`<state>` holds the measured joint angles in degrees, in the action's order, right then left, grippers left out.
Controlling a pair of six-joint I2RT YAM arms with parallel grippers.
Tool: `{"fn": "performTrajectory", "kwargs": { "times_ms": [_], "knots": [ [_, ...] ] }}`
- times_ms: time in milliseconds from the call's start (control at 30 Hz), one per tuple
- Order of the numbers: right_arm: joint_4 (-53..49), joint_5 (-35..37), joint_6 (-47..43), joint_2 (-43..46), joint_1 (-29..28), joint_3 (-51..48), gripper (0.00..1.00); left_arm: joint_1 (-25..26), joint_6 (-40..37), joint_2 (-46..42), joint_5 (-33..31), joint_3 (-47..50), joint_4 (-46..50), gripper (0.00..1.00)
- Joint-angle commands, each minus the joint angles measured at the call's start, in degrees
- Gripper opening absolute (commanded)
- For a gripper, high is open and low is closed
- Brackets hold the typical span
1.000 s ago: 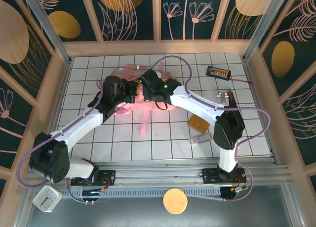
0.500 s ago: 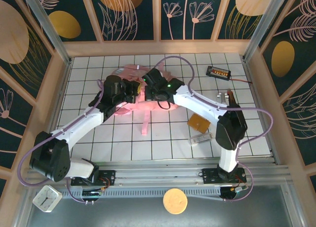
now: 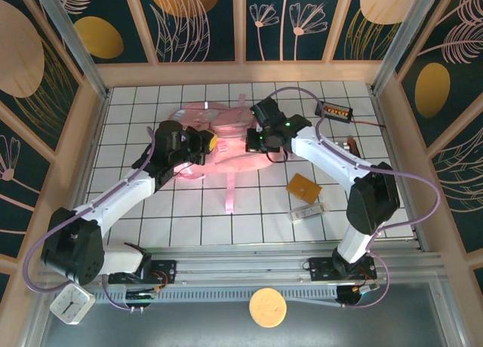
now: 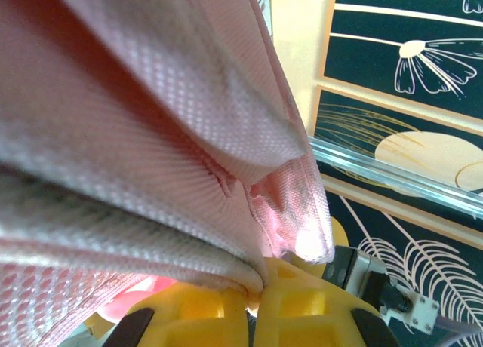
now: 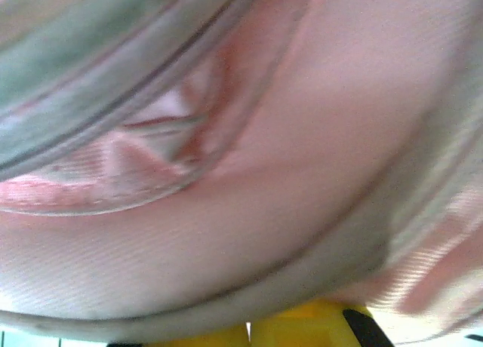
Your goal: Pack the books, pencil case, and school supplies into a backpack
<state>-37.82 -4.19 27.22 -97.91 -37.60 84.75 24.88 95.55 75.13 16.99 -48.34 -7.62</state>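
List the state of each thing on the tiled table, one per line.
Large pink fabric backpack: pinched by both grippers.
Left gripper: shut on the backpack.
Right gripper: shut on the backpack.
Flat orange-brown square book: lying flat, unpacked.
Whitish-grey rectangular block: lying unpacked.
Black gadget: orange digits lit.

Setup's a white table with a dark grid (image 3: 256, 219), boxed in by pale wooden framing (image 3: 241, 73). Walls are dark teal panels with white line-drawn flowers and gold ovals (image 3: 204, 30), plus slanted aluminium corner posts (image 3: 68, 30); lighting's pretty even.
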Motion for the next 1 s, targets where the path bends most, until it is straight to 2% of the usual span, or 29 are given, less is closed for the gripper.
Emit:
{"fn": "performTrajectory", "kwargs": {
  "times_ms": [0,233,300,433,600,733,833,867,967],
  "knots": [
    [-3.98,3.13,-4.29,0.14,5.2,-0.31,0.0,-3.2,-4.0,-5.67,-0.37,0.02,-1.01,0.0],
    [-6.9,1.78,-9.64,-0.8,5.96,3.04,0.0,-6.12,-10.66,-7.07,2.09,-0.02,5.61,0.0],
    [-7.08,0.8,-10.2,-0.89,8.34,3.05,0.0,-7.0,-12.46,-7.45,2.95,0.17,7.15,0.0],
    [-6.6,-1.7,-11.52,-0.85,9.14,3.16,0.0,-8.94,-15.74,-8.38,5.46,1.06,9.45,0.0],
    [-2.58,-8.78,-12.52,1.71,7.38,-0.22,0.0,-11.46,-18.76,-9.24,6.91,3.77,10.36,0.0],
    [0.7,-13.95,-12.9,3.72,3.76,-3.42,0.0,-14.74,-20.9,-7.44,8.44,5.81,8.53,0.0],
    [2.77,-15.37,-11.2,3.82,-0.01,-4.98,0.0,-17.14,-24.65,-3.83,8.61,3.93,7.18,0.11],
    [3.67,-15.68,-10.17,3.5,-1.41,-5.4,0.0,-17.72,-26.44,-2.09,8.52,2.61,6.97,0.21],
    [6.7,-16.95,-5.62,2.11,-3.87,-6.41,0.0,-18.03,-31.62,2.96,11.06,-3.08,9.08,0.41]
  ]
}}
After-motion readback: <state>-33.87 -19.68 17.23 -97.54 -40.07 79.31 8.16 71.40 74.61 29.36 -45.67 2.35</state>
